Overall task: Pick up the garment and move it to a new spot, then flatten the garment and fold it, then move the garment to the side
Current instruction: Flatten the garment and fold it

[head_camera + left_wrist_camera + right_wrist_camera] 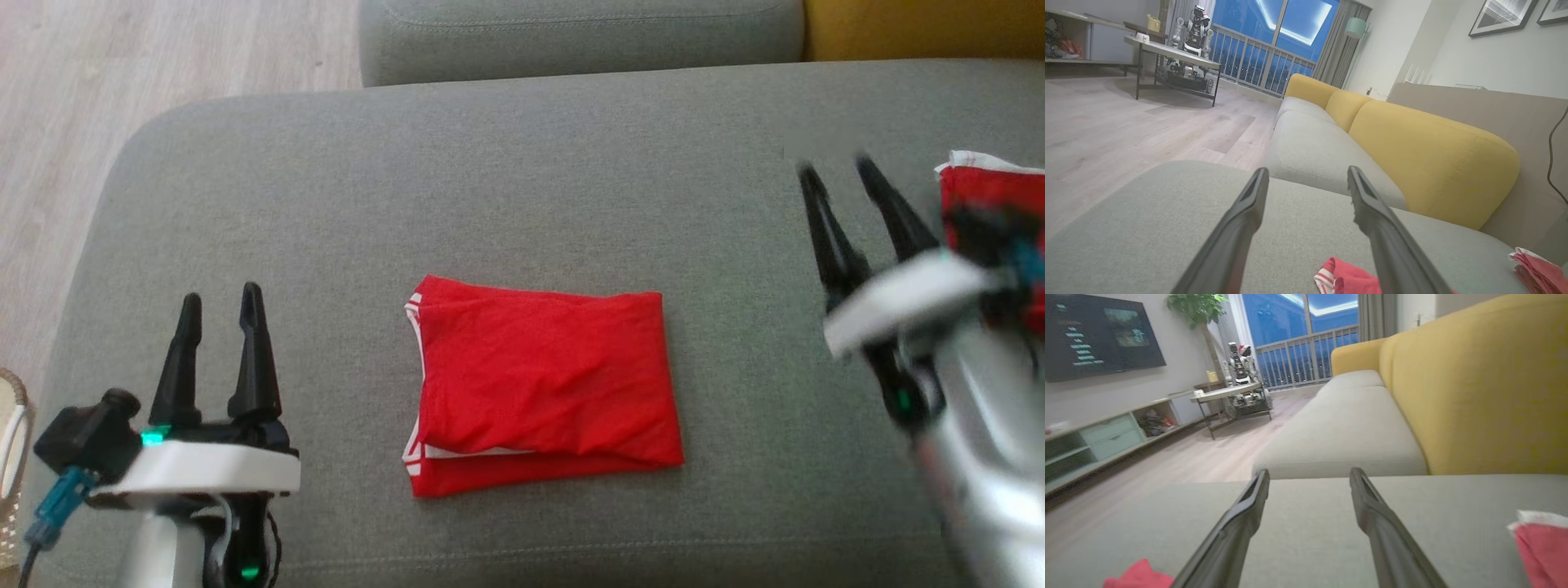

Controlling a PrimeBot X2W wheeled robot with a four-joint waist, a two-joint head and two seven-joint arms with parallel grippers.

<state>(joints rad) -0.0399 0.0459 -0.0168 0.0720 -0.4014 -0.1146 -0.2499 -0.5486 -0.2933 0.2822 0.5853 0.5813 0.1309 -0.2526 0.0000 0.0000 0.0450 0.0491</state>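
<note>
A red garment (543,384) with white trim lies folded into a rectangle in the middle of the grey sofa seat (506,188). My left gripper (220,304) is open at the lower left, well clear of the garment's left edge. My right gripper (837,173) is open at the right, blurred, and also apart from it. In the left wrist view the garment's (1345,279) striped corner peeks out between my open left gripper's (1308,176) fingers. In the right wrist view, left of the open right gripper (1309,477), a bit of the garment (1141,575) shows at the bottom edge.
A second red and white cloth (992,196) lies at the seat's right edge, behind my right wrist. Another grey seat cushion (571,33) and a yellow backrest (1425,155) stand beyond. Wooden floor (73,122) runs along the left, with a wicker basket (12,457) at the lower left.
</note>
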